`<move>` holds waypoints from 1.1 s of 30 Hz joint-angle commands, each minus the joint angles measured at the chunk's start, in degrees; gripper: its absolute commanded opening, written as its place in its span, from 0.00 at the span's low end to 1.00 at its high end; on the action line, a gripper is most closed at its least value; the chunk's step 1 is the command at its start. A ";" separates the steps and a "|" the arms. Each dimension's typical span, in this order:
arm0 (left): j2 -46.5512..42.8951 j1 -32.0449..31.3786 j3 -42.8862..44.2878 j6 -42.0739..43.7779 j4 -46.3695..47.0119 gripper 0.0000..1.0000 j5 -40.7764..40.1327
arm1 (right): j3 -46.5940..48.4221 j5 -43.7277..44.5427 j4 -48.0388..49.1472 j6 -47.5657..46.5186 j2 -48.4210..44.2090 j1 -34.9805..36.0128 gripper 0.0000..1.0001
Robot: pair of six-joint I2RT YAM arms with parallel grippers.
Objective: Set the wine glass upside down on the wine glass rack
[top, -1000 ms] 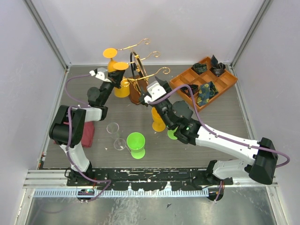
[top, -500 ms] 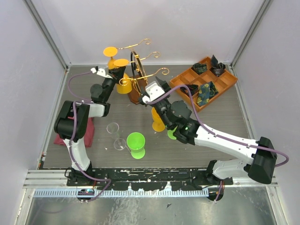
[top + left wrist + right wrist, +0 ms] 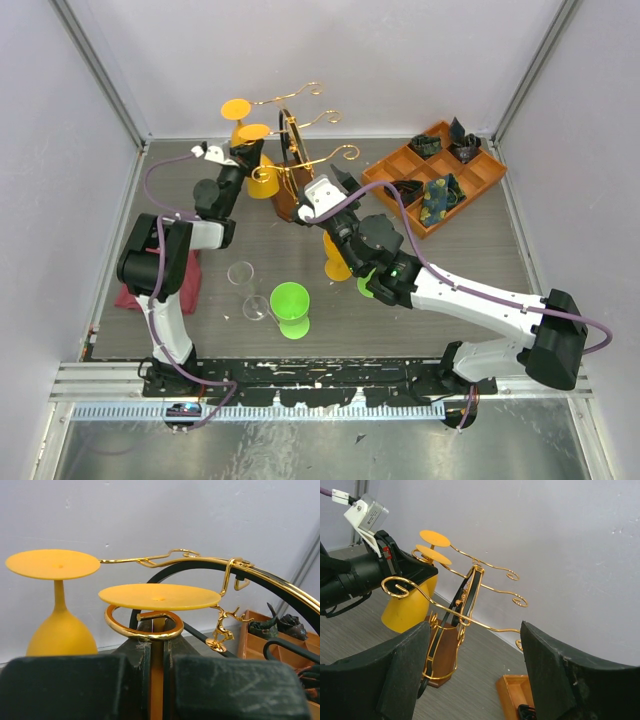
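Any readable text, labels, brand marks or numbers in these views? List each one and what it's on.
No readable text in any view.
The wine glass rack, the wine glass and the orange tray: no print visible.
The white module on the left wrist: no legible marking.
The small red mark on the left arm: too small to read.

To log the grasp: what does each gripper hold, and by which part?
The left gripper pinches the inverted orange wine glass by its stem; the right gripper is open and holds nothing.
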 commanded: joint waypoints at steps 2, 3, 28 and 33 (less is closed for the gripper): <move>0.28 1.21 -1.86 1.35 0.51 0.00 -4.74 | 2.74 0.94 1.64 -0.30 -0.39 0.18 0.78; 0.15 1.41 -2.12 1.32 0.51 0.00 -5.05 | 2.74 1.00 1.55 -0.32 -0.41 0.16 0.78; -7.82 3.40 -8.56 6.47 0.51 0.00 9.79 | 2.26 0.52 1.36 0.90 -0.92 0.17 0.79; -4.65 3.35 -5.38 3.52 0.51 0.01 11.26 | 2.22 0.74 1.04 1.10 -1.21 0.15 0.79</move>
